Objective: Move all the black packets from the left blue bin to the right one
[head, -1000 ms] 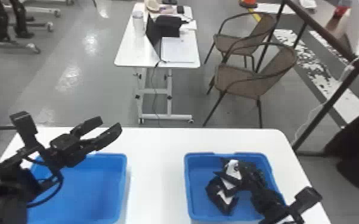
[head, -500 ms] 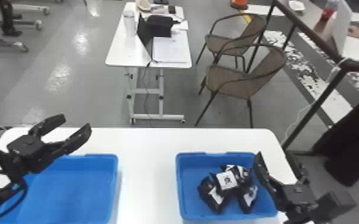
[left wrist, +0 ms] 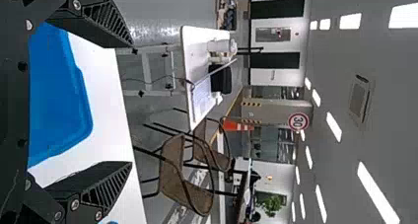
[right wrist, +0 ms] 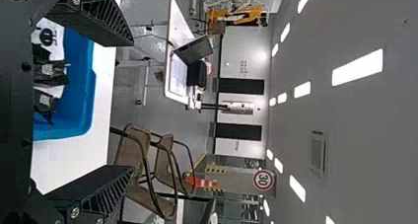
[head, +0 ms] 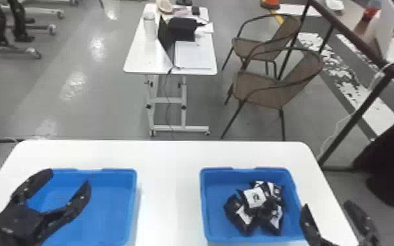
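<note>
While left hand [head: 68,176] hangs spread | right hand [head: 326,204], also spread, has left black packets [head: 255,197]

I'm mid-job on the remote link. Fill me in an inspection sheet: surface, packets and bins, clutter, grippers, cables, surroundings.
Surface: white table, carrying both bins.
Left bin: no packet seen in the part that shows.
Right bin: black packets with white labels, heaped together.
Clutter: white tumbler, black case and papers on the far table.
Left gripper: above the left bin, fingers apart.
Right gripper: right of the right bin, fingers apart.
Cables: dark cable hanging from the far table.
Surroundings: two brown chairs, orange cone.
</note>
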